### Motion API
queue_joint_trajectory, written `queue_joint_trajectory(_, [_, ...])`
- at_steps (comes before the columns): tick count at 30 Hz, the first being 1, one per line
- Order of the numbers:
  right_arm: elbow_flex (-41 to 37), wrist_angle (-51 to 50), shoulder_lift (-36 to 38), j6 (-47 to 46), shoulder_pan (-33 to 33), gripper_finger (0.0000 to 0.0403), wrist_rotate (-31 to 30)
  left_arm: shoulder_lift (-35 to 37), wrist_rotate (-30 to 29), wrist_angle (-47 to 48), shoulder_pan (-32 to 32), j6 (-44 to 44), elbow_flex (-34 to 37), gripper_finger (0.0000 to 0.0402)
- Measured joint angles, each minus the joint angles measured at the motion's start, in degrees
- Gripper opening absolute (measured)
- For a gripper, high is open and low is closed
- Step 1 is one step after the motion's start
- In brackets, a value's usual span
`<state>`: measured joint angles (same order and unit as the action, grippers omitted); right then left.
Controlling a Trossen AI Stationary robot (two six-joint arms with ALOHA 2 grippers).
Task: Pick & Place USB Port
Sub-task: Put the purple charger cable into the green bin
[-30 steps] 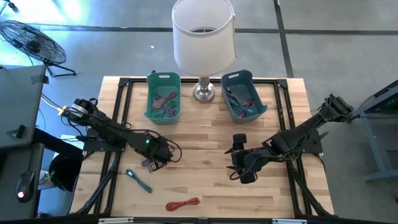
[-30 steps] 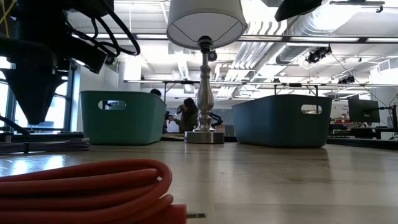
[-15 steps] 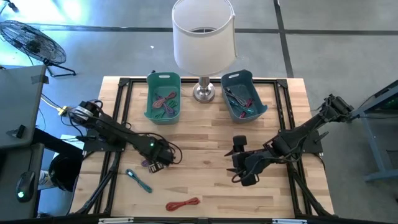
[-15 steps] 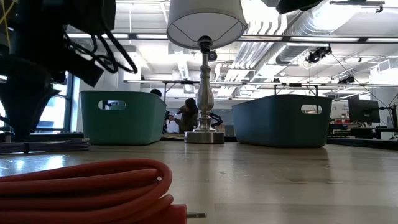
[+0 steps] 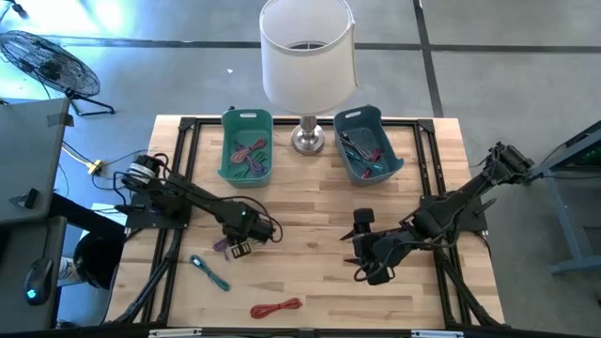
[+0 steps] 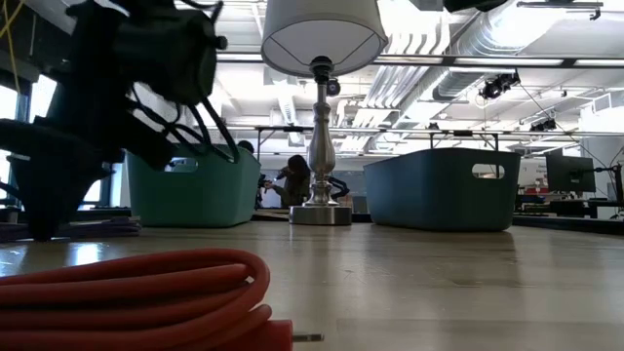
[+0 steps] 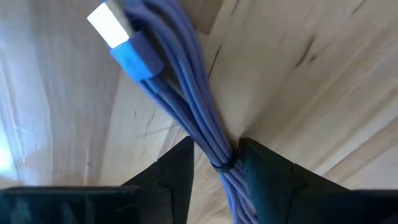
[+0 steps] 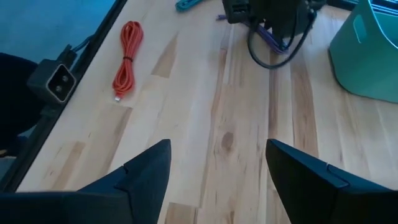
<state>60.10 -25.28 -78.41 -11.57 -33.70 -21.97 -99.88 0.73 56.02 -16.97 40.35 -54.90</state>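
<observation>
The purple USB cable (image 5: 223, 246) is a tied bundle lying flat on the wood, left of the table's middle. Its white-tipped plug (image 7: 111, 23) shows in the left wrist view. My left gripper (image 5: 237, 249) stands over the bundle, pointing down and still open around it. My right gripper (image 5: 368, 268) hovers open over bare wood right of the middle and touches nothing. A light green bin (image 5: 247, 145) and a blue-teal bin (image 5: 368, 143) stand at the far edge, each holding cables. My left gripper (image 7: 216, 149) has the purple cable bundle between its two fingers at the tied stretch (image 7: 214, 163), some way back from the plug, but has not yet closed on it. The fingers (image 7: 177, 171) come from above and lie across the strands. The bundle lies on the table.
A teal cable (image 5: 208, 272) lies near the left gripper, toward the near edge. A red coiled cable (image 5: 275, 307) lies at the near edge and fills the low view's foreground (image 6: 127, 297). A lamp (image 5: 307, 56) stands between the two bins. Bare wood lies under the right gripper (image 8: 217, 144).
My left arm has reached a little toward the table's right and come down, so its fingers now stand at table height over the purple bundle. The bundle has stayed where it was.
</observation>
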Motion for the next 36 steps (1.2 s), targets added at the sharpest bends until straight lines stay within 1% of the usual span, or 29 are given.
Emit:
queue_joint_trajectory(2, [0.0,0.0,0.0,-0.17,-0.55,0.0255,-0.1,-1.4,0.28,0.34,0.6,-1.66,-0.06,0.0116])
queue_joint_trajectory(4, [0.0,0.02,0.0,-0.17,-0.98,0.0256,-0.13,-2.01,0.42,0.34,0.85,-2.94,-0.09,0.0075])
queue_joint_trajectory(5, [0.0,0.02,0.0,-0.17,-1.2,0.0256,-0.26,-2.03,0.35,0.33,0.83,-3.67,-0.1,0.0047])
queue_joint_trajectory(6, [0.0,0.03,0.0,-0.17,-1.44,0.0256,-0.58,-2.03,0.07,0.45,0.81,-4.15,-0.08,0.0028])
queue_joint_trajectory(7, [0.0,0.05,0.0,-0.17,-1.7,0.0255,-0.97,-1.97,-0.19,0.53,0.83,-4.1,-0.01,0.0019])
queue_joint_trajectory(9, [0.0,0.05,0.0,-0.16,-2.25,0.0254,-1.74,-1.59,-0.29,0.8,0.35,-3.53,0.0,0.002])
queue_joint_trajectory(11, [0.0,0.02,0.0,-0.09,-2.73,0.0252,-1.86,-1.42,-0.75,1.35,-0.38,-2.67,-0.31,0.0012])
queue_joint_trajectory(15, [0.0,0.01,0.01,0.02,-3.64,0.0253,-1.94,-0.01,-1.33,2.92,-2.86,-1.15,-2.49,0.0009])
queue_joint_trajectory(18, [0.0,-0.04,0.02,0.07,-4.11,0.0252,-2.32,1.23,-1.72,5.18,-5.27,0.39,-6.58,0.0008])
queue_joint_trajectory(20, [0.0,-0.08,0.02,0.24,-4.36,0.0252,-2.33,2.14,-2.03,9.5,-6.89,2.6,-10.5,0.0008])
queue_joint_trajectory(22, [0.0,-0.11,0.02,0.48,-4.38,0.0252,-2.34,2.17,-4.32,15.24,-8.73,4.67,-15.05,0.0008])
queue_joint_trajectory(25, [0.0,-0.17,0.02,0.76,-4.36,0.0252,-2.36,2.19,-9.19,24.82,-11.02,6.17,-24.33,0.0008])
queue_joint_trajectory(27, [0.0,-0.15,0.02,1.4,-4.36,0.0252,-2.35,2.25,-14.34,32.54,-12.21,6.81,-30.73,0.0008])
queue_joint_trajectory(28, [0.0,-0.15,0.02,1.53,-4.34,0.0252,-2.37,2.3,-17.66,34.34,-12.53,7.12,-33.93,0.0008])
queue_joint_trajectory(29, [0.0,-0.15,0.02,1.53,-4.36,0.0252,-2.52,2.64,-21.58,34.03,-12.55,6.97,-36.65,0.0008])
queue_joint_trajectory(30, [0.0,-0.15,0.02,1.55,-4.34,0.0252,-2.56,3.8,-25.66,32.67,-12.52,4.83,-38.14,0.0008])
queue_joint_trajectory(31, [0.0,-0.13,0.02,1.52,-4.34,0.0252,-2.54,5.16,-29.98,32.91,-12.44,2.96,-39.65,0.0008])
queue_joint_trajectory(33, [0.0,0.0,0.02,1.0,-4.5,0.0252,-2.14,6.88,-38.62,34.2,-11.24,2.44,-42.76,0.0008])
queue_joint_trajectory(34, [0.0,0.07,0.02,0.43,-4.69,0.0252,-2.04,8.29,-41.99,33.78,-10.28,1.87,-43.07,0.0008])
queue_joint_trajectory(36, [0.0,0.05,0.02,-0.24,-5.39,0.0252,-1.97,10.72,-46.84,34.03,-8.11,1.06,-42.71,0.0008])
